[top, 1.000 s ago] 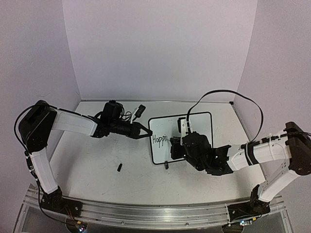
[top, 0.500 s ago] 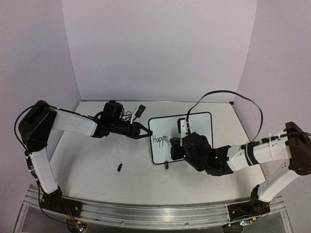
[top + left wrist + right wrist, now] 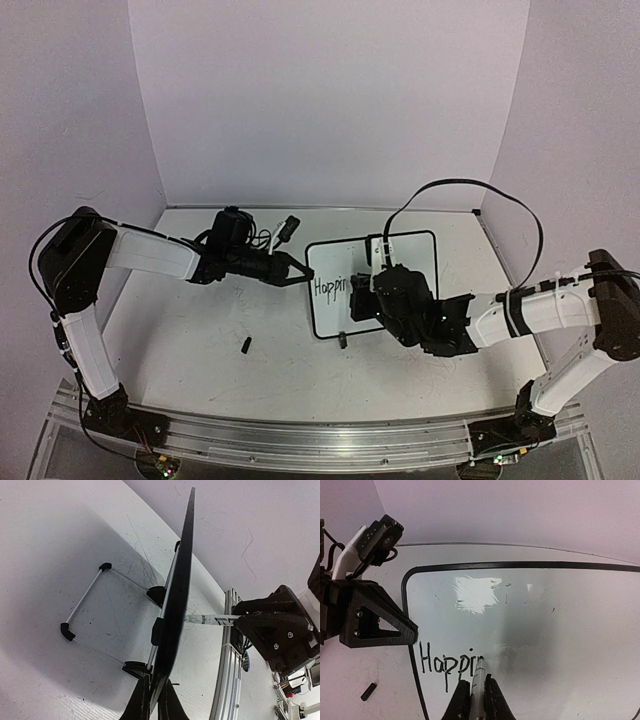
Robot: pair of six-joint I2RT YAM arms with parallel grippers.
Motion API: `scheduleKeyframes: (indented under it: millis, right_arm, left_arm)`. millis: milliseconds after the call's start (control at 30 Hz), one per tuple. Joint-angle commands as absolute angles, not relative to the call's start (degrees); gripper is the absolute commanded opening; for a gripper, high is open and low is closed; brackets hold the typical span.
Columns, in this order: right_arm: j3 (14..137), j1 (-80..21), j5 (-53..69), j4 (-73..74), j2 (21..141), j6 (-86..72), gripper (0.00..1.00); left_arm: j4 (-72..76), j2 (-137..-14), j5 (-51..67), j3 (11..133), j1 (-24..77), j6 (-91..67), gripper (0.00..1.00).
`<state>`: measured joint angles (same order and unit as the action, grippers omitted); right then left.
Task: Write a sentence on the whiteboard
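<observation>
Found right gripper [image 3: 477, 692] clamped on a marker [image 3: 480, 672], both fingers pressed to the barrel, tip pointing away from the wrist and touching the whiteboard [image 3: 560, 630] just past the last stroke. Read the sentence [image 3: 451, 664] as "Happin", sitting about mid-height on the left part of the board, directly ahead of the marker tip; judged mid-word, most of the writing not yet done. Found left gripper [image 3: 152, 702] closed on the board's left edge, black frame pinched between the two fingers, seen edge-on from that wrist. Judged this grip a brace: propped on a wire stand [image 3: 87, 611] with small black feet, would likely slide or tip back under marker pressure otherwise. Placed the board, from the top view, near the middle of the table [image 3: 200, 330], slightly right of centre, with the left gripper at its left edge and the right gripper in front of its lower face. Noted blank white area to the right of the letters, room for the remaining words. Noted a small black piece, probably the marker cap [image 3: 245, 346], lying on the table well apart from the board, toward the near left. Expect the next stroke to call for a light, steady press and a small shift rightward.
</observation>
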<state>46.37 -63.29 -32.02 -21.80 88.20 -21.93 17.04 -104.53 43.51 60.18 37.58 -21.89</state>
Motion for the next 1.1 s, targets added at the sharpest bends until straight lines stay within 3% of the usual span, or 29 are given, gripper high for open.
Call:
scheduleKeyframes:
  millis: [0, 1067]
  right_arm:
    - [48.00, -63.08, -34.61, -22.52, 88.67, -21.57, 0.00]
    - [43.47, -63.58, -31.99, -19.71, 87.37, -27.27, 0.00]
  left_arm:
    - [15.21, -102.33, 44.11, 59.80, 37.88, -23.03, 0.00]
    - [15.21, -102.48, 44.03, 59.86, 37.88, -22.85, 0.00]
